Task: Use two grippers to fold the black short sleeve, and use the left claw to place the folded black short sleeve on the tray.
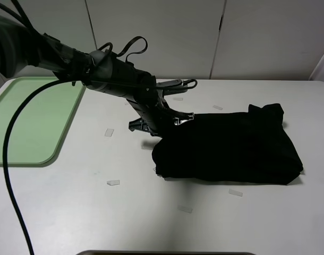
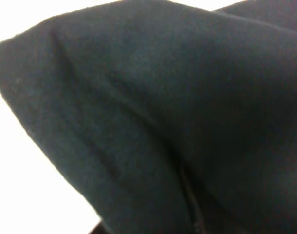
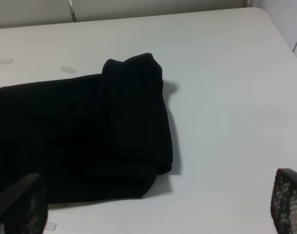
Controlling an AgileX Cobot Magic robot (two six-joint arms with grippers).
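The black short sleeve (image 1: 231, 146) lies folded into a thick rectangle on the white table, right of centre. My left claw (image 1: 161, 123) reaches in from the upper left and is closing on the garment's far-left corner. Black fabric (image 2: 153, 122) fills the left wrist view, and the fingers are buried in it. In the right wrist view, the folded shirt (image 3: 90, 131) lies ahead of my right gripper (image 3: 153, 209), which is open, its mesh-padded fingertips (image 3: 287, 200) far apart with nothing between them. The mint-green tray (image 1: 24, 122) rests at the far left, nothing on it.
Small pieces of clear tape (image 1: 113, 183) are scattered over the table around the shirt. A black cable (image 1: 10, 159) hangs from the left arm across the tray's edge. White wall panels stand behind the table.
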